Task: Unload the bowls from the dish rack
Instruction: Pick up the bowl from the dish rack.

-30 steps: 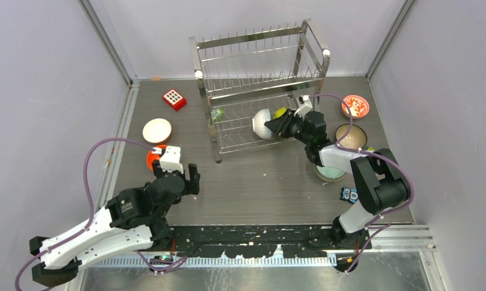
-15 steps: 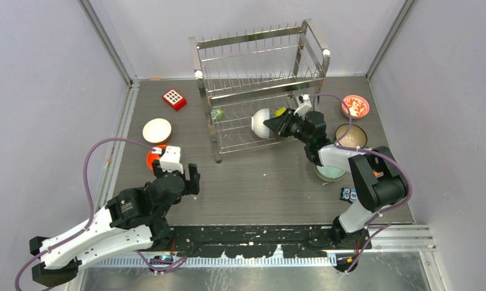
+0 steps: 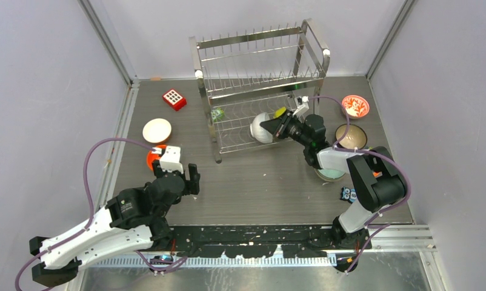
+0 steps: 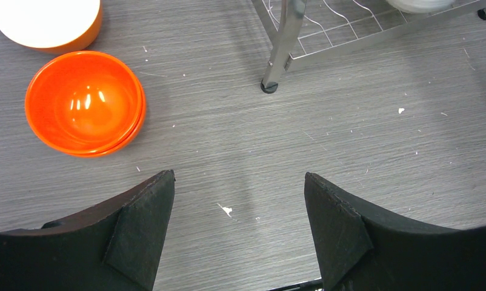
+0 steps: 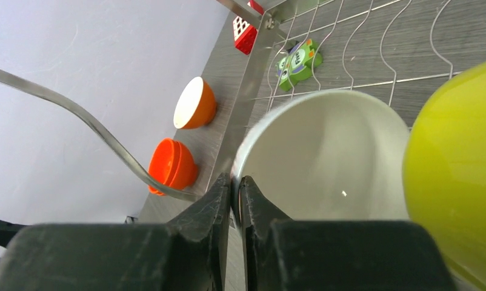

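Note:
The steel wire dish rack stands at the back middle of the table. On its lower tier a white bowl lies on its side beside a lime-yellow bowl. My right gripper reaches into that tier and is shut on the white bowl's rim. In the right wrist view my gripper pinches the edge of the white bowl, with the lime-yellow bowl at the right. My left gripper is open and empty over bare table, and it also shows in the left wrist view.
On the left are stacked orange bowls, an orange bowl with a white inside and a red dotted block. On the right are a red-and-white patterned bowl, a dark bowl and a pale teal bowl. A green toy lies under the rack.
My right gripper has moved left, deeper into the lower tier, onto the white bowl's rim. The bowl has shifted slightly left. The left arm has not moved.

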